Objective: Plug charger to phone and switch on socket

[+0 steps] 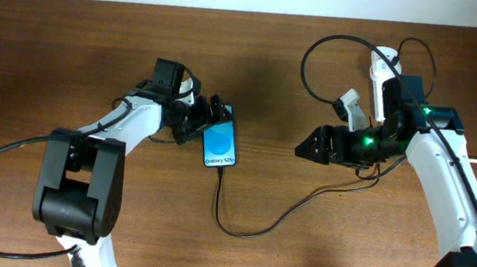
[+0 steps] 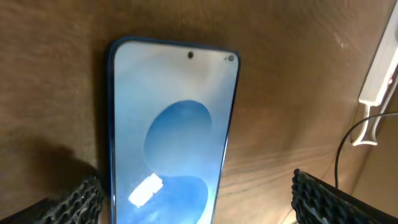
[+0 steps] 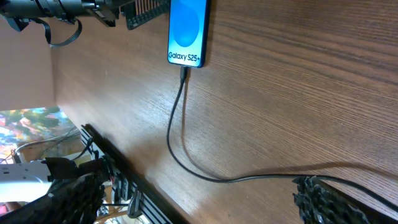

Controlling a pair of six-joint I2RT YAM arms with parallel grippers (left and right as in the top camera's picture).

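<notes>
Beside the phone (image 1: 220, 144), the left gripper (image 1: 207, 120) apparently straddles its upper end.

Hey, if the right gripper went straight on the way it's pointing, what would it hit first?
The right gripper would likely meet the phone at the charger end; only bare table lies between. Height is unclear.

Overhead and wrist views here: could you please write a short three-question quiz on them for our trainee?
1. True or false: the black charger cable is plugged into the Galaxy S25+ phone.
2. The cable enters the phone at: A) the end nearest its black text B) the camera-hole end C) a long side.
3. Fill in: the left gripper and right gripper both stand ____.
Key: 1 true; 2 A; 3 open.
</notes>
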